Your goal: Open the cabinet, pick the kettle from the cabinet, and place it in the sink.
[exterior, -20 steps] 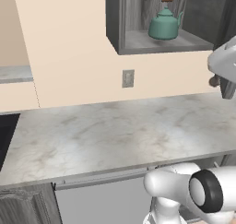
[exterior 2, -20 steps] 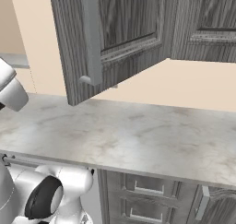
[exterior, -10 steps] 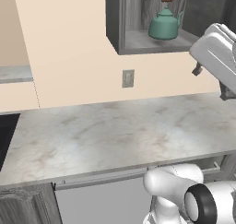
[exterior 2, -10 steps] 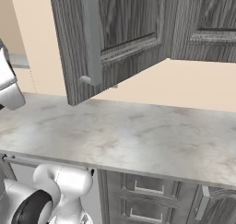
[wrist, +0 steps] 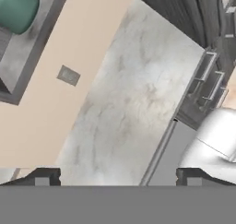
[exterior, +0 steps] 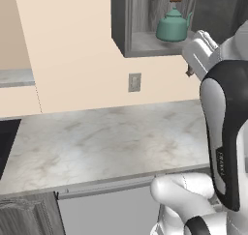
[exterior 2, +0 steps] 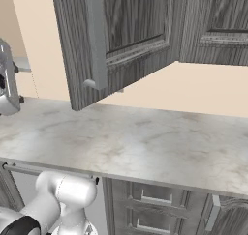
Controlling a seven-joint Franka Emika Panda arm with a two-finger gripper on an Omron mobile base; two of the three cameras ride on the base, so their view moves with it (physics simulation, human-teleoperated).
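The cabinet (exterior: 145,40) hangs on the wall with its door (exterior 2: 116,36) swung wide open. The teal kettle (exterior: 173,27) stands upright on the grey shelf inside; the hand view shows it as a green shape (wrist: 16,6) at the top left corner. My gripper (exterior: 189,69) hovers just below and to the right of the shelf's front edge, a short way from the kettle. In the hand view the gripper (wrist: 118,178) is open, its fingertips (wrist: 44,177) far apart with nothing between them. The sink is out of view.
The marble counter (exterior: 111,142) runs below the cabinet, with a wall outlet (exterior: 134,82) above it. A black patch (exterior: 6,144) cuts into its left end, too cropped to identify. The door's long handle (exterior 2: 95,40) juts over the counter. Grey drawers (exterior 2: 155,210) sit beneath.
My arm has swung in from the right edge of the left base view, and the hand has moved left and up towards the cabinet's opening. The kettle and the door have not moved.
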